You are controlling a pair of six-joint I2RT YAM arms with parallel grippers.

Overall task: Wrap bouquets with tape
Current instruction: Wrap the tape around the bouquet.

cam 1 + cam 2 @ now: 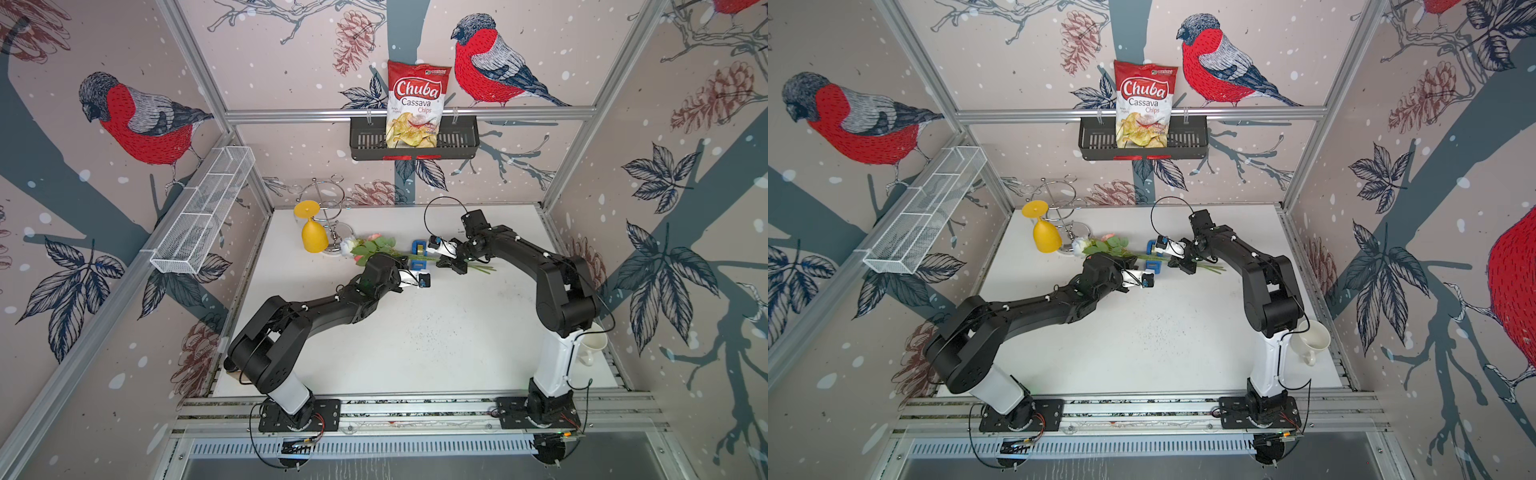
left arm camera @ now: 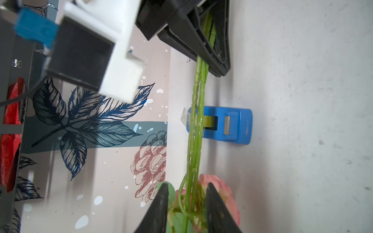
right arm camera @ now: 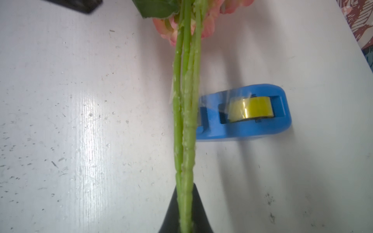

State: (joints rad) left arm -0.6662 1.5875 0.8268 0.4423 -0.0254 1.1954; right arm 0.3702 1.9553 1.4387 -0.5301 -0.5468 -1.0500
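Behind the two arms, in both top views, much of the bouquet (image 1: 376,249) and the blue tape dispenser (image 1: 419,248) is covered: the left arm's wrist hides the upper end of the stems by the blooms, and only parts of the dispenser show between the two claws. The stem ends (image 1: 484,268) stick out past the right claw (image 1: 451,264), too thin there to count. The left wrist view is partly blocked by a blurred white and black block of the other arm, and both wrist views cut off the flower heads.

The bouquet is held off the white table (image 1: 415,332), level, at the back of it, stretched between the two claws just above the dispenser. It has a pink bloom (image 2: 224,193), a white bloom (image 1: 348,245), green leaves and several long thin green stems (image 3: 186,113) bunched together. A clear strip of tape (image 3: 203,100) runs from the yellowish roll (image 3: 250,109) to the stems and sticks there.

The right claw is closed on the stems near their ends. The left claw (image 2: 186,198) stands slightly apart around the stems near the blooms; whether its fingers (image 2: 161,201) press them I cannot tell.
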